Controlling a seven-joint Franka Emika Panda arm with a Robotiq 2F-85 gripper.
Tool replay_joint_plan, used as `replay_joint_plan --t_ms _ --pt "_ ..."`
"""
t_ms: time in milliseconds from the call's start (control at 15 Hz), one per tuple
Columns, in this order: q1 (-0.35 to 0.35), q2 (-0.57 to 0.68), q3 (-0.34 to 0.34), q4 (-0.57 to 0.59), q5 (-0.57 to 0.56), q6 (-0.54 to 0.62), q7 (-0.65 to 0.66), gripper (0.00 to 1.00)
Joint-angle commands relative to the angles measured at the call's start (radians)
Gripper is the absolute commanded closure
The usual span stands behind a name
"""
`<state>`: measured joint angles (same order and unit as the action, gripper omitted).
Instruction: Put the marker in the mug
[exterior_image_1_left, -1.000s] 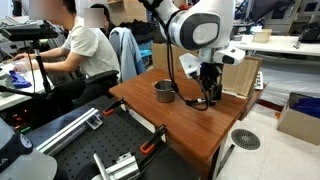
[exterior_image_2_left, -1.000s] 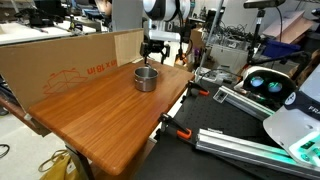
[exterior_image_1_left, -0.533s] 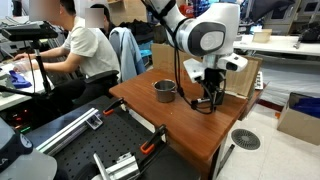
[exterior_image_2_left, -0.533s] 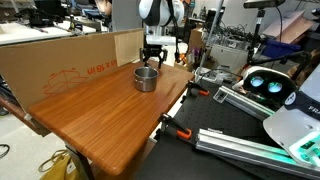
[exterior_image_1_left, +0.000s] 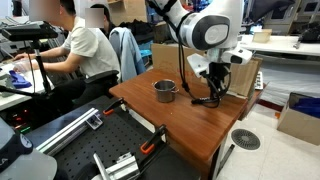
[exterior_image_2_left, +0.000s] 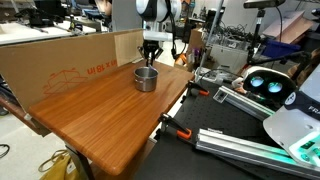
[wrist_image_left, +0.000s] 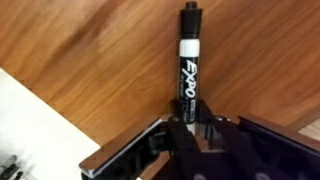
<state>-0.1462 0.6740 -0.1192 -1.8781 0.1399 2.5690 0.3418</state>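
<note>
In the wrist view the marker (wrist_image_left: 187, 60) is a black pen with a white label band. It sticks out from between my gripper's (wrist_image_left: 185, 118) fingers, over the wooden table (wrist_image_left: 80, 50). The jaws are shut on the marker's lower end. In both exterior views the gripper (exterior_image_1_left: 217, 88) (exterior_image_2_left: 151, 62) hangs a little above the tabletop. It is beside the mug (exterior_image_1_left: 164, 91) in one view and just behind the mug (exterior_image_2_left: 146, 78) in the other. The mug is a short grey metal cup standing upright on the table. The marker is too small to make out in the exterior views.
A cardboard wall (exterior_image_2_left: 60, 60) runs along one side of the table (exterior_image_2_left: 110, 115). A cardboard box (exterior_image_1_left: 243, 75) stands at the table's far corner. A seated person (exterior_image_1_left: 85, 50) works at a nearby desk. Clamps (exterior_image_2_left: 178, 128) grip the table's edge.
The jaws have closed on the marker. The gripper has moved down a little towards the tabletop and shifted slightly nearer the mug.
</note>
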Motion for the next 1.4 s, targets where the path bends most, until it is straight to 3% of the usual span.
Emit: replay_joint_plan --t_ms 0,533,800,1000,1333 --pt "0.014 0.001 -0.014 0.023 0.018 -0.024 -0.004 0.96" --pt "0.04 -0.128 -0.009 -0.018 0.011 0.028 0.001 0.95" --pt "0.136 -0.209 -0.047 -0.084 -0.055 0.156 0.06 0.95" --pt "0.237 -0.245 -0.117 -0.153 -0.156 0.265 0.145 0.95" --pt "0.383 -0.274 -0.224 -0.252 -0.29 0.336 0.266 0.95"
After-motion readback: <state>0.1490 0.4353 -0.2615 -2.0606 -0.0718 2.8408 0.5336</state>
